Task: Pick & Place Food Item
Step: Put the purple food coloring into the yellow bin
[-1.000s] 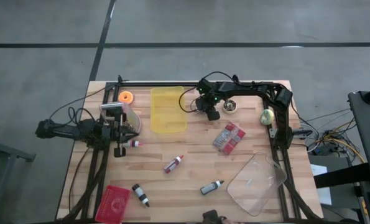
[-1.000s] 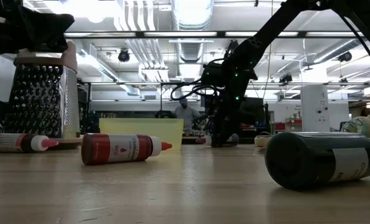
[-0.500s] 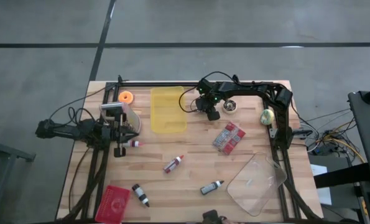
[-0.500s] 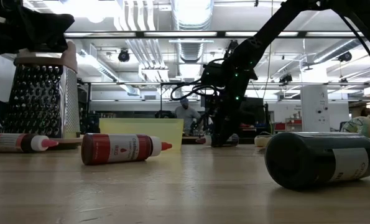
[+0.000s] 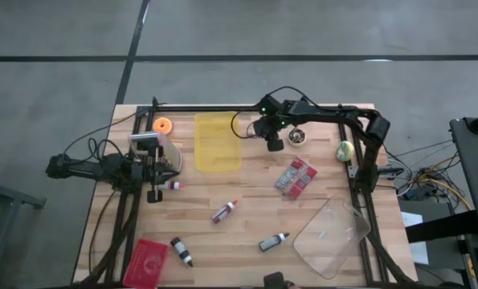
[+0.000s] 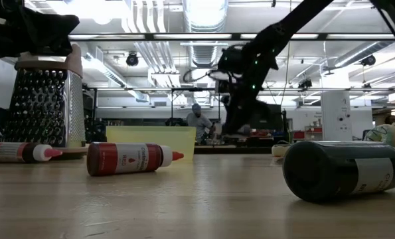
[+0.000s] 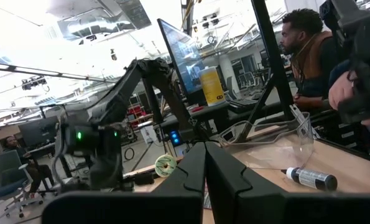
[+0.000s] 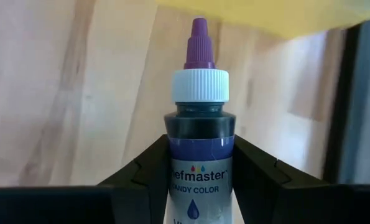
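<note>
A small dark-purple food-colouring bottle (image 8: 199, 124) with a white collar and purple nozzle sits between the fingers of my right gripper (image 5: 274, 143), which hangs above the table's far middle, just right of the yellow tray (image 5: 217, 142). In the low view my right gripper (image 6: 236, 126) stands clear above the tabletop. My left gripper (image 7: 204, 163) is shut on nothing and waits at the table's left side (image 5: 165, 164), pointing toward the right. My right gripper pinches the bottle's body (image 8: 199, 163) just below its shoulder, one finger on each side. The bottle lies across the fingers, its nozzle (image 8: 199, 42) sticking out of the grip. The fingers slant down from the far right. The bottle hangs clear of the table.
A small chocolate-iced doughnut, a green-striped doughnut (image 5: 345, 150) and a red packet (image 5: 295, 178) lie to the right. A clear container (image 5: 332, 235), four more bottles (image 5: 224, 210) (image 5: 274, 240) (image 5: 182, 250), a red basket (image 5: 146, 262) and a grater (image 6: 46, 106) are nearer. A person (image 7: 309, 56) sits beyond.
My right gripper has risen from the table beside the yellow tray, mostly in the last half second, carrying the purple bottle up clear of the wood. Its fingers have stayed as they were.
</note>
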You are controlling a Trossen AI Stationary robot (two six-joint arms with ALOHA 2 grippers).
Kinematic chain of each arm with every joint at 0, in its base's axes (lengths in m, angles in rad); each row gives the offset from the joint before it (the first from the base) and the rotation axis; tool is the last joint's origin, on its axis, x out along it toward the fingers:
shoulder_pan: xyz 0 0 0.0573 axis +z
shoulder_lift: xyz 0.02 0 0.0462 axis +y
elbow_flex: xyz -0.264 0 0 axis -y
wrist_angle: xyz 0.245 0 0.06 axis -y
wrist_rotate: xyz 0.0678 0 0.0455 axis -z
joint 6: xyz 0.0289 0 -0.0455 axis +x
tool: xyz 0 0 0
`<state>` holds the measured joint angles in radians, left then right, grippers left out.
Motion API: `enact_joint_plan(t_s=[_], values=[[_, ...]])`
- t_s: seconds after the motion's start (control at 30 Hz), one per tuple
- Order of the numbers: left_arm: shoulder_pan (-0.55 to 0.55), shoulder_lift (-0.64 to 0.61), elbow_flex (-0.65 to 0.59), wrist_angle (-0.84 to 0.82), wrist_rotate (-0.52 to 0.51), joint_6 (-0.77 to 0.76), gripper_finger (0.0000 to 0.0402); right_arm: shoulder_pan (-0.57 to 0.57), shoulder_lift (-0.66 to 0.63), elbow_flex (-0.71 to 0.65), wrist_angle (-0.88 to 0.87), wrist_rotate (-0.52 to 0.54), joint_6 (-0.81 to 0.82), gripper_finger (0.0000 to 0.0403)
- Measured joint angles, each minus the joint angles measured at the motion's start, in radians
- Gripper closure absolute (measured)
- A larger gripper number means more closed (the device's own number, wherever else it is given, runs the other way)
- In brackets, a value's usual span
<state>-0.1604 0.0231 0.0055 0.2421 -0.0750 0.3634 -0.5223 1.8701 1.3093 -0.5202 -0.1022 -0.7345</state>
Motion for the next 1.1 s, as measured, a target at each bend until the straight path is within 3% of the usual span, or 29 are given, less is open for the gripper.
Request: enact_joint_plan(t_s=[0.4, 0.73, 0.9, 1.1], values=[[0.0, 0.0, 0.0, 0.0, 0.0, 0.0, 0.0388, 0.05, -0.114, 0.069, 0.001, -0.008, 0.107, 0.0266], [0.0, 0.0, 0.0, -0.001, 0.0, 0.0, 0.0388, 0.089, -0.105, 0.177, 0.007, -0.126, 0.133, 0.0266], [0.0, 0.0, 0.0, -0.001, 0.0, 0.0, 0.0388, 0.112, -0.081, 0.205, 0.036, -0.234, 0.134, 0.0266], [0.0, 0.0, 0.0, -0.004, 0.0, 0.0, 0.0388, 0.162, -0.056, 0.208, 0.109, -0.241, 0.147, 0.0266]])
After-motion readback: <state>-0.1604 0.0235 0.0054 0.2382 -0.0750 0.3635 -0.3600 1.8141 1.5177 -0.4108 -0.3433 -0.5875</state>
